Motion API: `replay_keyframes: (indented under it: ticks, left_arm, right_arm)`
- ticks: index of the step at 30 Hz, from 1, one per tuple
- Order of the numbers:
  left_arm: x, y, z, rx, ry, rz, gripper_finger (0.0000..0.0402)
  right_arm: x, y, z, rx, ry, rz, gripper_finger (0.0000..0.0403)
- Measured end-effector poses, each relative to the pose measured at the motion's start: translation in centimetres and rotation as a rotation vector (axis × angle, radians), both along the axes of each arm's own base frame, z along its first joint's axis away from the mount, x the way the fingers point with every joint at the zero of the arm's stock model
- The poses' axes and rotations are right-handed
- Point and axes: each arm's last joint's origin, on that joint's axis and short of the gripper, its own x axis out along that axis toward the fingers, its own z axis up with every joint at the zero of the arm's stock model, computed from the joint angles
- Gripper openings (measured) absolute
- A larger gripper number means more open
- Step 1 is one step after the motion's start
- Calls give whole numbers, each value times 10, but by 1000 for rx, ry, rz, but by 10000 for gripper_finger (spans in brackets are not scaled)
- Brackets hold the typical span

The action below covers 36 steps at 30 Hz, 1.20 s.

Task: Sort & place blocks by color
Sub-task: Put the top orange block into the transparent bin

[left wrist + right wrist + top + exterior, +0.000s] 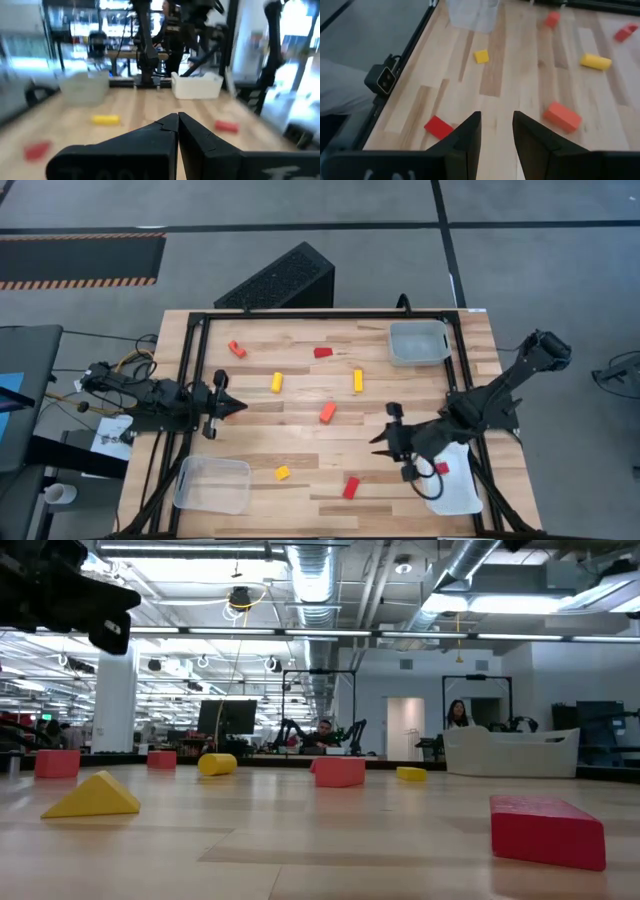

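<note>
Red block, long axis diagonal, lies just left of the right gripper, jaws parted and empty; left gripper closed, far off.

Bare wood ahead of right gripper, red block and orange block flanking

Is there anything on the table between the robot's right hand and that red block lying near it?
Nothing visible. The right hand, open and empty, hangs over bare wood, and only bare wood shows between it and the red block.
</note>
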Motion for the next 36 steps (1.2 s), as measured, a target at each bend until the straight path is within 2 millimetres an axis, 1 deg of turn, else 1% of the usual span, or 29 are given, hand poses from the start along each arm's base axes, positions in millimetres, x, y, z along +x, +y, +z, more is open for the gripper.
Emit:
replay_keyframes:
  ticks: [2, 4, 8, 14, 16, 18, 23, 27, 30, 36]
  left_arm:
    - [0, 1, 0, -70, 3, 15, 2]
    - [0, 1, 0, -95, 4, 20, 2]
    - [0, 1, 0, -72, 3, 21, 2]
    - [0, 1, 0, -26, 1, 22, 2]
    - [0, 1, 0, -31, 1, 23, 2]
    - [0, 1, 0, -37, 2, 23, 2]
    - [0, 1, 0, -38, 2, 24, 2]
    - [0, 1, 0, -39, 2, 25, 2]
    - [0, 1, 0, -39, 1, 25, 2]
    - [0, 1, 0, -39, 4, 24, 2]
  right_arm:
    - [8, -3, -4, 8, 16, 18, 134]
    - [15, -4, -9, 15, 29, 39, 134]
    - [32, -9, -19, 17, 38, 76, 134]
    - [62, -18, -27, 71, -36, 185, 134]
    - [72, -24, -31, 96, -56, 221, 134]
    - [81, -30, -39, 117, -40, 240, 134]
    - [94, -49, -57, 144, 16, 237, 132]
    - [82, -67, -66, 169, 8, 222, 118]
    - [59, -80, -69, 186, -28, 189, 104]
    - [14, -101, -68, 227, -202, 124, 88]
